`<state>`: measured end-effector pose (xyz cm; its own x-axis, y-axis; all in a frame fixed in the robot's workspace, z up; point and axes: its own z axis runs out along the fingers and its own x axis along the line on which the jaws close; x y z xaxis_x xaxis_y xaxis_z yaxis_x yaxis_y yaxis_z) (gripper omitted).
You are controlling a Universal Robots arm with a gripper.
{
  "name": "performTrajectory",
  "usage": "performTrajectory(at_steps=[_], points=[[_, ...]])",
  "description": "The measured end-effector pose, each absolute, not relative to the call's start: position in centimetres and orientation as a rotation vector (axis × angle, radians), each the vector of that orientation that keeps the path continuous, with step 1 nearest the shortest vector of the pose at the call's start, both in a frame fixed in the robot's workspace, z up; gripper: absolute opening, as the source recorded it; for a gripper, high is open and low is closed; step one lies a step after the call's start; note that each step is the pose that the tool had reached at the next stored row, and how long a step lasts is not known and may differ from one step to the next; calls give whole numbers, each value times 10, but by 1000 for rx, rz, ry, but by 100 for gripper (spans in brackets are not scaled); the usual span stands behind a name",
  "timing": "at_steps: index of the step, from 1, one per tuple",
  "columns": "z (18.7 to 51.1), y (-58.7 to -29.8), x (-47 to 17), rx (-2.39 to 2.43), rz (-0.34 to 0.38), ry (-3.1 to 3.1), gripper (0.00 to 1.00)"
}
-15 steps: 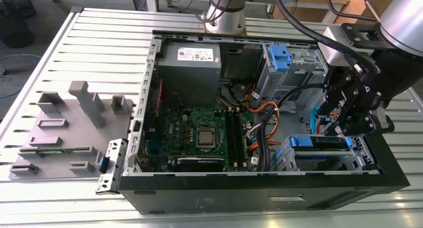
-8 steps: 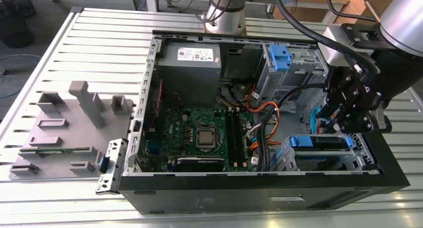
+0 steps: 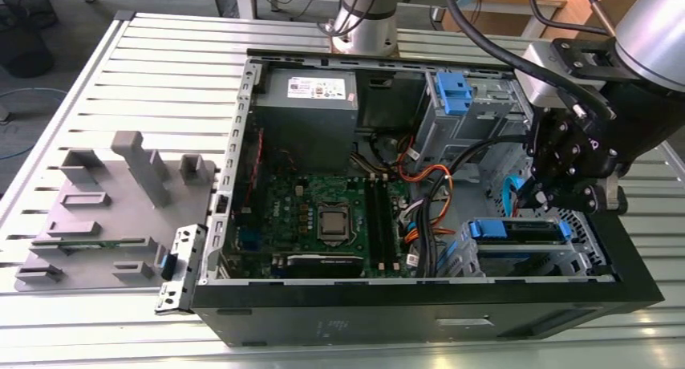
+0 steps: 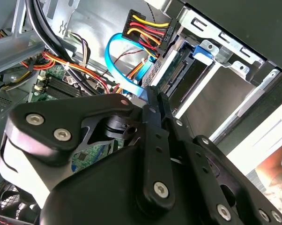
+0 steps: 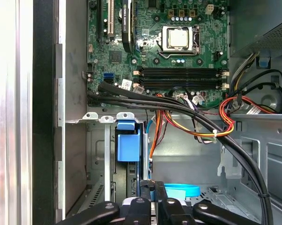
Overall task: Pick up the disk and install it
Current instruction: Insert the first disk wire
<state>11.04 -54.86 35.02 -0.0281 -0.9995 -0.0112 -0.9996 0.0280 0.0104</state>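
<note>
tight between metal bay walls; flat silver disk with blue bracket (image 3: pixel 517 231) seated just below black gripper (image 3: pixel 564 194), fingers pressed together.

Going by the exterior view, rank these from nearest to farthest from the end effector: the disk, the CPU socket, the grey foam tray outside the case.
1. The disk, in the bay just below the end effector.
2. The CPU socket, mid-motherboard, toward the exterior view's left.
3. The grey foam tray, outside the case at the far left.
</note>
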Motion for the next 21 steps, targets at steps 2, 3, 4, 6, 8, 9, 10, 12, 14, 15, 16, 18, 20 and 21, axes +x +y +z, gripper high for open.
performTrajectory(at_steps=[2, 3, 4, 6, 8, 9, 10, 12, 14, 15, 16, 18, 20, 21], points=[[350, -549, 110, -2189, 24, 2252, 16], [350, -549, 110, -2189, 24, 2252, 16], [350, -549, 110, -2189, 24, 2252, 16], [350, -549, 110, -2189, 24, 2252, 16], [350, -549, 111, -2190, 24, 2252, 16], [350, -549, 112, -2190, 24, 2252, 16], [350, -549, 112, -2190, 23, 2252, 16], [350, -549, 113, -2191, 22, 2253, 16], [350, -549, 113, -2190, 22, 2253, 16], [350, -549, 113, -2191, 21, 2253, 16], [350, -549, 113, -2191, 21, 2253, 16], [350, -549, 113, -2190, 22, 2253, 16], [350, -550, 113, -2191, 22, 2253, 16], [350, -550, 113, -2191, 21, 2253, 16]])
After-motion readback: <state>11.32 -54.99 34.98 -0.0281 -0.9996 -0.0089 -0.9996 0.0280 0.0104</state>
